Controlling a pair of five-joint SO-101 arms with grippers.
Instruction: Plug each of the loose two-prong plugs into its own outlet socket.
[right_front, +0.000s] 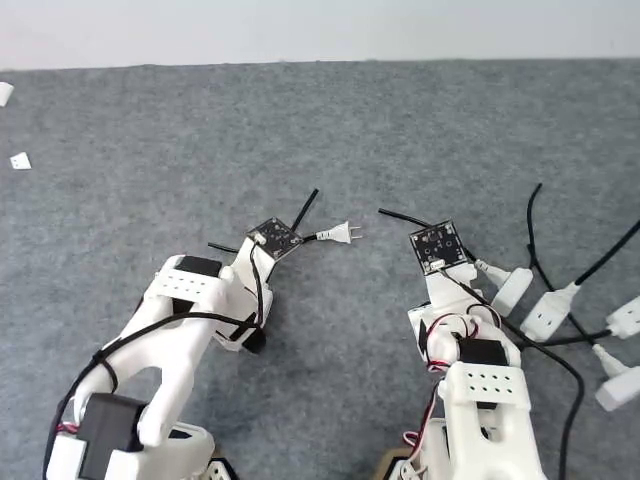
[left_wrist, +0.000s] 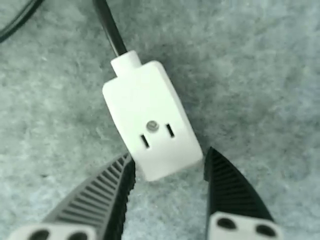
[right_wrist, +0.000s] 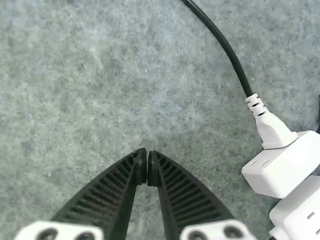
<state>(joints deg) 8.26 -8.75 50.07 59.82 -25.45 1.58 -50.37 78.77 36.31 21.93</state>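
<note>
A white outlet socket (left_wrist: 150, 120) on a black cord lies on the grey carpet, slots facing up. My left gripper (left_wrist: 169, 165) is open, one fingertip on each side of the socket's near end. From above, the left arm's wrist (right_front: 272, 238) covers that socket. A loose white two-prong plug (right_front: 340, 234) lies just right of it, prongs pointing right. My right gripper (right_wrist: 146, 152) is shut on nothing and hovers over bare carpet. Beside it, a white plug (right_wrist: 270, 130) sits in another socket (right_wrist: 280, 170). The right arm's wrist (right_front: 440, 248) stands near the table's middle.
Several more white sockets (right_front: 548, 312) on black cords crowd the right edge of the table. A black cord (right_front: 305, 208) runs out past the left wrist. Two small white scraps (right_front: 20, 160) lie far left. The carpet (right_front: 300, 120) beyond the arms is open.
</note>
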